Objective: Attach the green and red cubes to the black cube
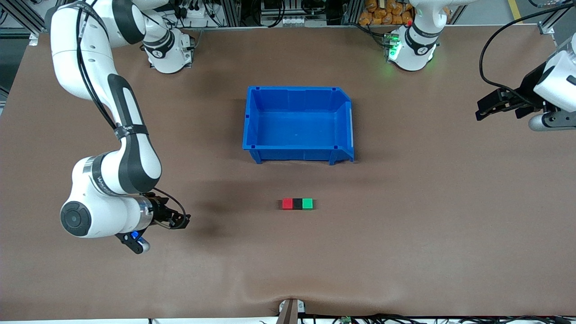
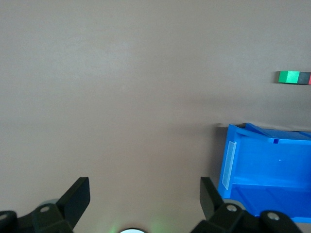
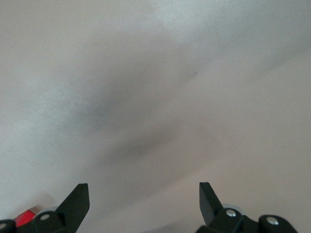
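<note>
Start at the right arm's end of the table: your right gripper [image 1: 180, 220] hangs low over bare brown table [image 1: 450, 225], its fingers [image 3: 77, 199] spread wide with nothing between them. In the right wrist view only table surface shows between the fingertips, with a sliver of red at the edge beside one finger.

Moving along, you find the three cubes in a row, well apart from those fingers toward the middle of the table. The red cube [image 1: 287, 204] sits at the right arm's end of the row, the black cube [image 1: 297, 204] in the middle, and the green cube [image 1: 308, 204] at the left arm's end. All three touch side to side. The blue bin [image 1: 342, 121] stands farther from the front camera than the row.

Last, your left gripper [image 1: 488, 107] hovers over the table's left-arm end, fingers [image 2: 75, 196] released and holding nothing. From its wrist view you see the bin's wall just beside one fingertip, and the green cube [image 2: 289, 76] well away.
</note>
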Controlling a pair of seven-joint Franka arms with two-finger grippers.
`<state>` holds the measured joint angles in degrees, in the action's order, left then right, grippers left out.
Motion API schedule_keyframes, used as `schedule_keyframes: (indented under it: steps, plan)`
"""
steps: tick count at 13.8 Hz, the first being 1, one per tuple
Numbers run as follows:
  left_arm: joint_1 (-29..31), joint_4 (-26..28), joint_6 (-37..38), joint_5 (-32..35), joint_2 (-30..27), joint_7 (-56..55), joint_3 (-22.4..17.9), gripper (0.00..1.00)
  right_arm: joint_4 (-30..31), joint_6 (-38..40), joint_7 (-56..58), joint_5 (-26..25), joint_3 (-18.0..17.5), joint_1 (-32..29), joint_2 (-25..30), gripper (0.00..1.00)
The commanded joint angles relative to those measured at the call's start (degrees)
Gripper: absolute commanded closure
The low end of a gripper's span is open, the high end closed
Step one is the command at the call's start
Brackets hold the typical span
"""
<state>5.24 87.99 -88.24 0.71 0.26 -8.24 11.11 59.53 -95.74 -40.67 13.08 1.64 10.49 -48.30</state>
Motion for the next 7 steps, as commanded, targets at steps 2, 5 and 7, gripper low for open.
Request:
schedule_keyframes:
  steps: [2,5,7]
  plan:
    - [0.1,-1.0,0.5,0.0,-0.3,0.4,0.4,0.0,0.8,1.5,4.1,-1.0,-0.9,-2.1,1.8,0.0]
    - [0.1,-1.0,0.3,0.0,-1.1,0.2,0.7,0.0,0.8,1.5,7.6,-2.4,-0.9,-2.5,2.3,0.0]
    - [0.1,-1.0,0.3,-0.5,-1.2,0.2,0.7,0.0,0.8,1.5,10.3,-2.8,-0.8,-2.8,2.8,0.0]
